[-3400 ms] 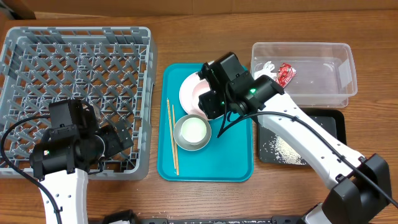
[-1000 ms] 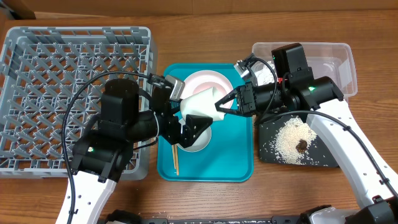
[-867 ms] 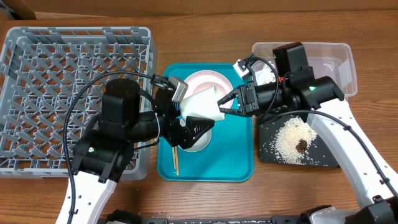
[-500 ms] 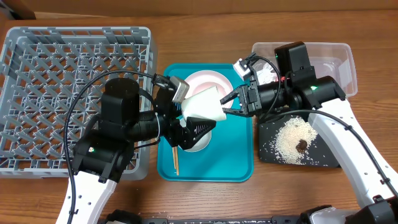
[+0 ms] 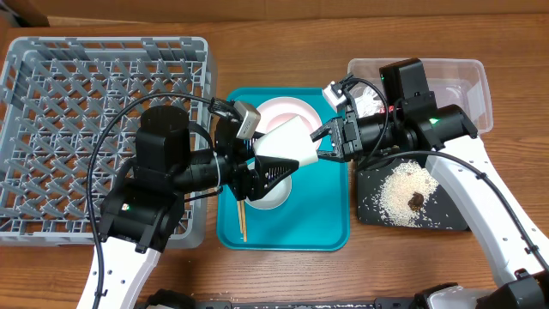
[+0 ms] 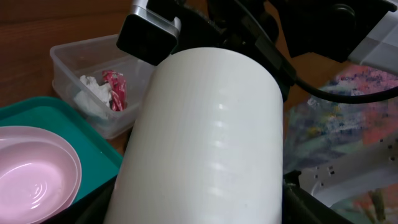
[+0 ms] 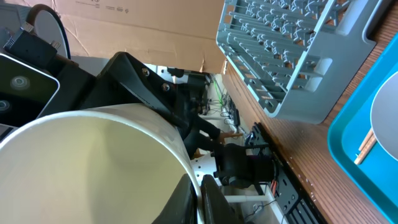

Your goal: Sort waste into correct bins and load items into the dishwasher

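Presently mid-handover above the teal tray (image 5: pixel 326 219). Rack (image 5: pixel 103 129), a grey lattice of pegs, lies at 9 o'clock. Left gripper (image 5: pixel 270 168) clamps the smooth white cylindrical body of the cup (image 5: pixel 287 144), which is tilted and airborne. Right gripper (image 5: pixel 324 148), at the cup's 3 o'clock, pinches its thin rim. Next, judged: right releases and retreats, then left carries cup to rack.

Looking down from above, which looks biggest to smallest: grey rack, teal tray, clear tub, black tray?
1. grey rack
2. teal tray
3. clear tub and black tray tied: they look about alike, and the right arm hides part of the black tray.
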Controlling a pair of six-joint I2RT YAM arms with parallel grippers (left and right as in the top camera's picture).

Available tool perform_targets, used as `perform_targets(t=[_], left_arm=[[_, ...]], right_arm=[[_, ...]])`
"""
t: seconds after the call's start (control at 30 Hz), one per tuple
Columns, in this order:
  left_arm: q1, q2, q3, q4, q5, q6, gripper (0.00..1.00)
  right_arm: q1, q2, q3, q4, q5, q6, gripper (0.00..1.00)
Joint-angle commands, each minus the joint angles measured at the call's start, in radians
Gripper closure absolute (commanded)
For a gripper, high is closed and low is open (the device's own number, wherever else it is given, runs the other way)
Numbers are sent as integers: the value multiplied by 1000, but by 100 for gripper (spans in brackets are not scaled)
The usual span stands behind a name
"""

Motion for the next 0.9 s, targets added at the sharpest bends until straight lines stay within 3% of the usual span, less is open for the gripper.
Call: perform_targets(t=[0.0,0.1,0.13,0.2,0.23,0.27,0.43,0.6,0.73,0.87], left_arm=[[7,6,15,15,-82,-15,34],[8,6,15,11,-101,-14,40],[8,6,15,-2,-148,-14,41],[8,6,15,-34,-229,-14,43],[8,6,15,-55,-281,-14,43],[11,4,15,-92,-365,-10,43],[72,-29,25,-210,-583,-10,52],[286,-59,42,-442,-883,-16,53],[547,-51,42,-515,-916,-23,64],[732,33,39,-516,-890,-61,74]], right_arm=[[25,-8,18,-5,-60,-26,96],[25,-8,18,-5,-56,-27,83],[24,-8,18,-5,-30,-26,68],[24,-8,18,-6,31,-26,55],[23,-8,18,-9,118,-26,41],[19,-8,18,-19,208,-26,34],[-68,-9,19,-143,626,-19,32],[-222,-61,21,-276,808,-102,32],[-305,-129,21,-361,966,-131,34],[-333,-138,21,-428,980,-185,34]])
